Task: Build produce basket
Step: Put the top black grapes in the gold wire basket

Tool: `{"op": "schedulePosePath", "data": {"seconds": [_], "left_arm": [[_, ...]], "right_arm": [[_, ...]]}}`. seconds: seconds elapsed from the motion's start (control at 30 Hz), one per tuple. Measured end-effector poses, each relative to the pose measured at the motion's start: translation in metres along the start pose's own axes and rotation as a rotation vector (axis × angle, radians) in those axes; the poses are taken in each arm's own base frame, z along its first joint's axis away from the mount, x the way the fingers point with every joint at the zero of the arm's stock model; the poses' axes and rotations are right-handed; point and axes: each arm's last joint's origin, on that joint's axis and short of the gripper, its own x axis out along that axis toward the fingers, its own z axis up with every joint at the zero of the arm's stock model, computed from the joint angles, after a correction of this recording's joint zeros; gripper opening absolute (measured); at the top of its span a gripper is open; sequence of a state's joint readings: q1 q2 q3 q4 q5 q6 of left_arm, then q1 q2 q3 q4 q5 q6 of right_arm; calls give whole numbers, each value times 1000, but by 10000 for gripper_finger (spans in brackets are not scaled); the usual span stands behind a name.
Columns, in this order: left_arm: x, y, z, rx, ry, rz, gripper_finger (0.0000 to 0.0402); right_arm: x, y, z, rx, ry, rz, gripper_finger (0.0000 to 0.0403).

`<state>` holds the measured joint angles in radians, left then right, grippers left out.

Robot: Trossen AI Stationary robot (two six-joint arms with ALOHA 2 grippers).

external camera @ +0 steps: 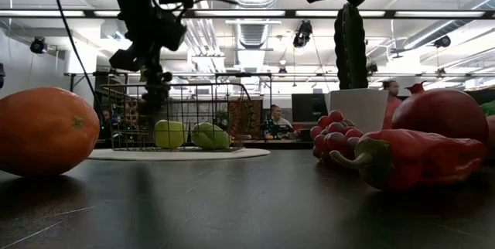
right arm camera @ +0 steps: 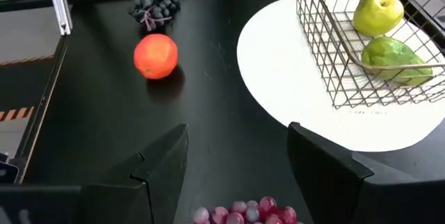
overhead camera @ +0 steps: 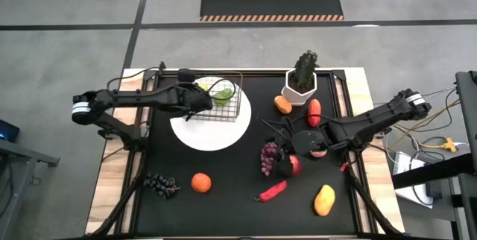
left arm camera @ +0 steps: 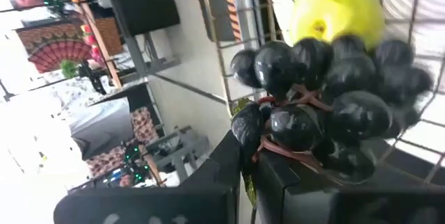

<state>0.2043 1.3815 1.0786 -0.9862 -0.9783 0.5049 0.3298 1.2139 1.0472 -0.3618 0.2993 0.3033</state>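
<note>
Desk (overhead camera: 223, 195): black top, pale wood edges.
Plate (overhead camera: 212, 136): white, round.
Basket (overhead camera: 232, 106): thin grey wire mesh, see-through.
Apple in basket (right arm camera: 377, 13): yellow-green.
Pear in basket (right arm camera: 395, 58): green.
Grapes in left hand (left arm camera: 327, 92): glossy black-purple, brown stems.
Grapes on desk (overhead camera: 160, 185): dark purple.
Grapes near right hand (overhead camera: 268, 156): reddish purple.
Orange (overhead camera: 201, 182): bright orange.
Chili (overhead camera: 272, 191): red, green stalk.
Mango (overhead camera: 324, 200): yellow-orange.
Red apple (overhead camera: 314, 111): red.
Fruit by pot (overhead camera: 282, 104): orange.
Pot (overhead camera: 299, 90): white.
Plant (overhead camera: 304, 68): dark green.
Floor mat (overhead camera: 272, 3): black, orange-and-black striped border.
Arms (overhead camera: 141, 100): dark, white band at the base.
</note>
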Motion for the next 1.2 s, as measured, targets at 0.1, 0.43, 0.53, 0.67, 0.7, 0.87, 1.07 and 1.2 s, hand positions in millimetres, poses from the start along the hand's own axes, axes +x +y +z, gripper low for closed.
{"op": "schedulePosePath", "data": {"seconds": [0.1, 0.43, 0.53, 0.67, 0.7, 0.87, 1.07, 1.2], "left_arm": [[4, -4, 5, 23, 12, -10, 7], [15, -17, 11, 141, 85, -56, 24], [16, -19, 12, 148, 88, -63, 24], [16, -19, 13, 148, 80, -85, 25], [16, -20, 13, 148, 79, -86, 25], [16, -21, 11, 163, 85, -105, 25], [16, -24, 8, 112, 94, -172, 45], [16, -24, 7, 104, 101, -173, 84]], "right_arm": [[1, -1, -3, -1, 3, -20, 228], [4, -2, -9, 30, 20, -27, 226], [4, -2, -9, 31, 18, -26, 226], [4, -2, -9, 30, 18, -26, 226], [4, -2, -9, 30, 17, -26, 226], [4, -2, -9, 30, 19, -26, 226], [5, -2, -10, 36, 20, -27, 226], [5, -2, -10, 36, 20, -28, 226]]}}
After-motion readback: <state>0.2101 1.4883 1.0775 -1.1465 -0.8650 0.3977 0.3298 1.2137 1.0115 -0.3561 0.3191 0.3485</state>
